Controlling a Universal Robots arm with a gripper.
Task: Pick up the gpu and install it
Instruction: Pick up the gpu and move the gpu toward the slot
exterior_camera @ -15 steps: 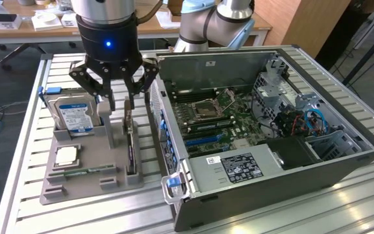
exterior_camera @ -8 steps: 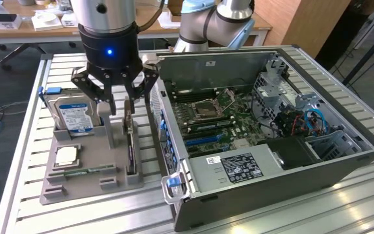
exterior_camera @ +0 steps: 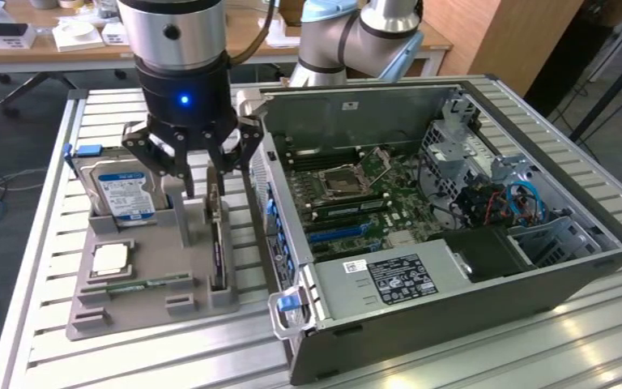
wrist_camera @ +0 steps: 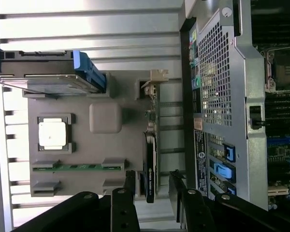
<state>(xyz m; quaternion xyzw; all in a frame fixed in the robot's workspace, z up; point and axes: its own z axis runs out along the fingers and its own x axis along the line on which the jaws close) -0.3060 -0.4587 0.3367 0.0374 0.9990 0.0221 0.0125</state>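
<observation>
Gpu [exterior_camera: 217, 243]: stands on its long edge in a slot of the grey tray [exterior_camera: 127, 312], on the side nearest the computer case [exterior_camera: 398, 109], with the silvery bracket end toward the back of the tray. Not yet lifted.

Gripper [exterior_camera: 205, 174]: hangs right over the gpu, part open, holding nothing. Straddles it in the wrist view [wrist_camera: 152, 182], one finger on each side, with a gap visible on both.

On the same tray: hard drive [exterior_camera: 122, 190] upright at the back, processor chip [exterior_camera: 111, 258] lying flat, green memory stick [exterior_camera: 138, 285] near the front edge. Tray and computer case side by side on the slatted bench [exterior_camera: 570, 348], the case lying open with its board exposed.

Likely trouble: little room between gpu and case wall, so could knock a finger against the metal on the way down. Could also tilt or jam the gpu in its slot if closed off-centre, or pinch parts on its face rather than a plain area. Looks thin and long for its height; may slip or swing in a loose hold, and then catch the case rim.
</observation>
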